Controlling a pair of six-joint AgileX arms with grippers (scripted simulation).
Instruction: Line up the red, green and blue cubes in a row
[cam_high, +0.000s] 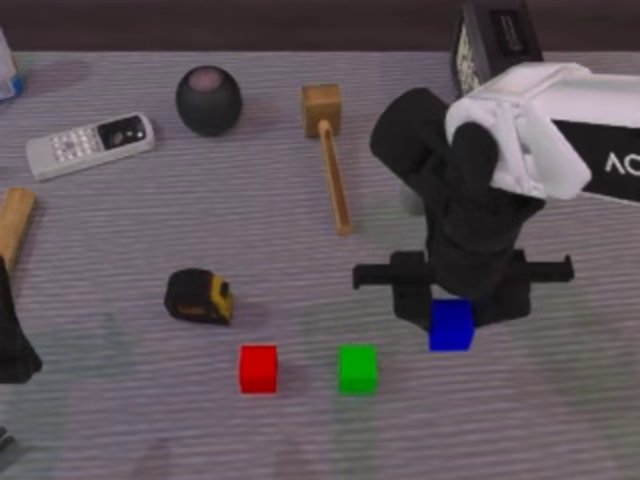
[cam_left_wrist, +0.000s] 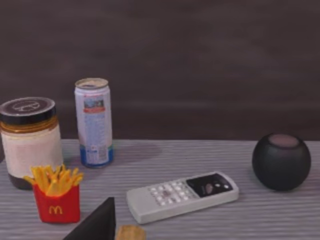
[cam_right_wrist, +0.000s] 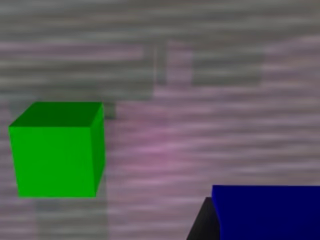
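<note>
Grey striped tabletop (cam_high: 120, 420), dark wall behind. Clutter toward the back: remote (cam_high: 90, 145), dark round speaker (cam_high: 208, 100), wooden mallet (cam_high: 330, 155); tape measure (cam_high: 200, 297) mid-left. Red cube (cam_high: 258, 369) and green cube (cam_high: 357, 369) sit level in a row near the front, apart. Right hand (cam_high: 452, 318) reaches down from the right, clamped on the blue cube (cam_high: 451, 326), which sits right of green and slightly farther back. Left hand (cam_high: 15, 345) parked at left edge; can't tell its grip state.
</note>
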